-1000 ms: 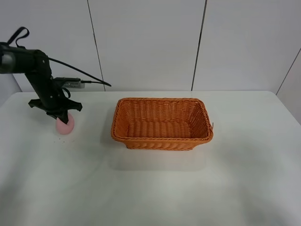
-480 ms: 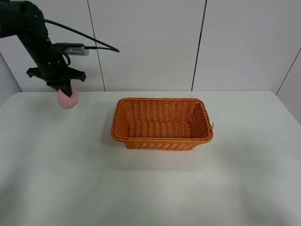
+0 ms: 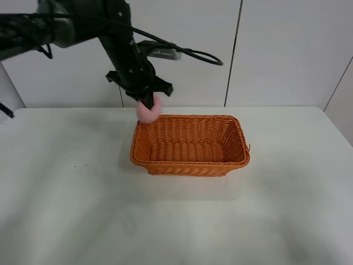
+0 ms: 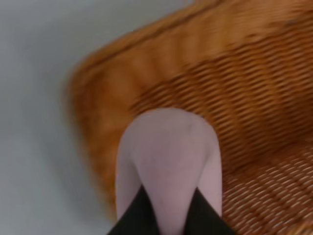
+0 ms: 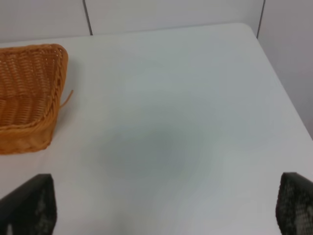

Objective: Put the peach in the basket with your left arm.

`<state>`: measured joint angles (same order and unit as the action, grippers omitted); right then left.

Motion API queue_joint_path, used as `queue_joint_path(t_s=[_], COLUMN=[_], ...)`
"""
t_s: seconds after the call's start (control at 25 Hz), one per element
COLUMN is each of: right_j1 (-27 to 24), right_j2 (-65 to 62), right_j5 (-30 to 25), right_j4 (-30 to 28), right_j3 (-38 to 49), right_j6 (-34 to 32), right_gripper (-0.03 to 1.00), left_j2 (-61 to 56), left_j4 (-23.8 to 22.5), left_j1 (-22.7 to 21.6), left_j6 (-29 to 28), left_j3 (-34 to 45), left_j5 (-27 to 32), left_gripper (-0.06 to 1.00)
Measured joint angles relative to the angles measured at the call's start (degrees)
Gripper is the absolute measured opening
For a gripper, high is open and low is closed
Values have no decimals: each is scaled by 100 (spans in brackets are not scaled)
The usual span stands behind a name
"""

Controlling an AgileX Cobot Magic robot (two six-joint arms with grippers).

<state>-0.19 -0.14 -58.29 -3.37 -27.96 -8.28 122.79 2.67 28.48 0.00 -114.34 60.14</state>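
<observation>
Left gripper: your left gripper [image 3: 148, 102] is clamped on the peach [image 3: 148, 112], pointing down. In the left wrist view its two black fingers [image 4: 132, 223] press on either side of the fruit.
Peach: pale pink, held up off the table [image 3: 83, 210]. From the high camera you see it at the far-left corner of the basket [image 3: 190, 165], overlapping the rim. I cannot tell whether it touches the rim.
Wrist check: the left wrist view shows the peach [image 4: 168, 156] over the basket [image 4: 244, 98] corner, with woven wall and floor behind it. The view is blurred.
Basket: orange wicker, rectangular, upright near the middle of the table, nothing inside it.
Left arm: your left arm [image 3: 118, 38] reaches in from the left edge of the high view. A cable [image 3: 193, 54] loops off it in front of the white wall [image 3: 287, 49].
Right gripper: your right gripper [image 5: 161, 205] shows only as two dark fingertips at the edges of the right wrist view, spread wide, holding nothing.
Right wrist view: bare table [image 5: 171, 98], with one end of the basket [image 5: 29, 103] at the side, well apart from that gripper.
</observation>
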Motion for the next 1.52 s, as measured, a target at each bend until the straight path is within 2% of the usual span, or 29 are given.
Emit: queue_joint_path(t_s=[0.24,0.36,0.44,0.52,0.64,0.76,1.0,1.2,1.52], right_j1=[0,0,0,0,0,0,0,0,0], right_j2=[0,0,0,0,0,0,0,0,0], right_j5=[0,0,0,0,0,0,0,0,0], right_j4=[0,0,0,0,0,0,0,0,0], right_j3=[0,0,0,0,0,0,0,0,0], right_j6=[0,0,0,0,0,0,0,0,0], right_gripper=[69,69,69,69,69,69,69,69,69], left_j2=[1225,1624,1805,1907,1926,1926,1855,1196,913], left_j4=[12,14,21,121,265,290,298,287,286], left_j1=[614,793,862,873,868,868,814,661,98], left_j6=[0,0,54,72,72,72,79,87,208], left_j3=[-898,-957,-957,-957,-957,-965,-1252,-1458,-1324], left_j5=[-161,-202,-215,-242,-242,-118,390,579,642], left_gripper=[12,12,17,32,66,80,84,84,84])
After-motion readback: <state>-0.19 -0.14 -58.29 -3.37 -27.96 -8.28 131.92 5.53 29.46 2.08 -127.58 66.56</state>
